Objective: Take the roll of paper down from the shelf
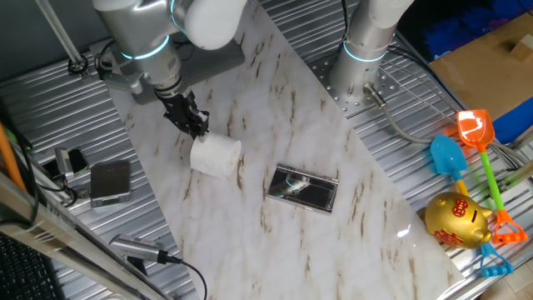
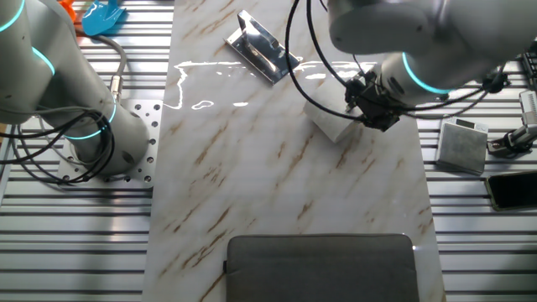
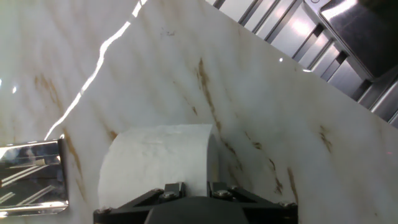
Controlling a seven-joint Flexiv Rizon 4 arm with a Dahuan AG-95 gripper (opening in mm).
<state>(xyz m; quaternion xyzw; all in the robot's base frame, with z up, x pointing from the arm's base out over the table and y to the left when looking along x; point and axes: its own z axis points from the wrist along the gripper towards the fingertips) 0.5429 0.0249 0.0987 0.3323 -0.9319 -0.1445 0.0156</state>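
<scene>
Two fingers [image 1: 196, 125] clamp the roll of paper [image 1: 216, 156] on marble tabletop [image 1: 375, 225], apart from the shelf [image 1: 303, 188].

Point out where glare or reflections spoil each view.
One fixed view: the shelf mirrors the room in its dark top. The other fixed view: bright streaks of light run across the marble table beside the shelf. Hand view: a white streak crosses the marble above the roll of paper.
</scene>
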